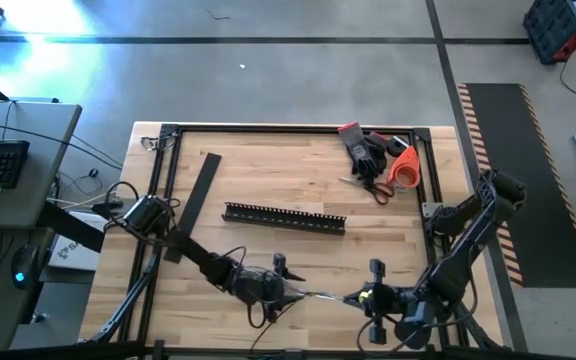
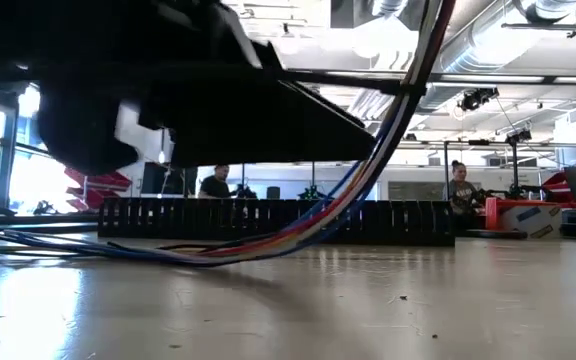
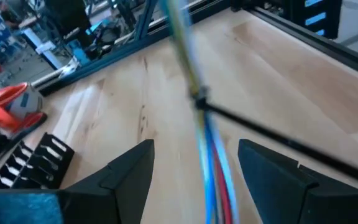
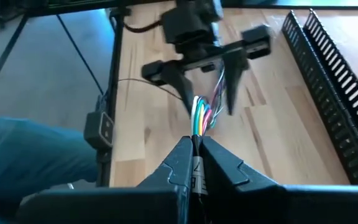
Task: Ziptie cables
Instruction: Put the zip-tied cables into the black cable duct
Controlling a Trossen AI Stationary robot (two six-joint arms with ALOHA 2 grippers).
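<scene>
The cables (image 1: 320, 295) are a bundle of coloured wires near the table's front edge, stretched between my two grippers. A black zip tie (image 3: 199, 104) sits around the bundle, its tail (image 3: 272, 138) sticking out sideways. My right gripper (image 4: 195, 142) is shut on the bundle and shows in the high view (image 1: 358, 297) right of it. My left gripper (image 3: 197, 177) stands open, one finger (image 3: 129, 174) on either side of the cables (image 3: 209, 163) without touching them. From the left gripper (image 1: 286, 288) the bundle's far part trails onto the table (image 2: 168, 250). My right gripper pinches the cable bundle (image 4: 197, 124) between its two fingers, the wires coming out past the fingertips. The fingers come from the table's right side, slanting down, roughly in line with the bundle. The held stretch is lifted off the table; the rest sags down onto the wood.
A black slotted duct (image 1: 285, 216) lies across the table's middle, with a flat black strip (image 1: 200, 190) left of it. Gloves, scissors and an orange roll (image 1: 403, 165) are at the far right corner. A black frame (image 1: 168, 135) rims the table. People sit in the room beyond (image 2: 458, 185).
</scene>
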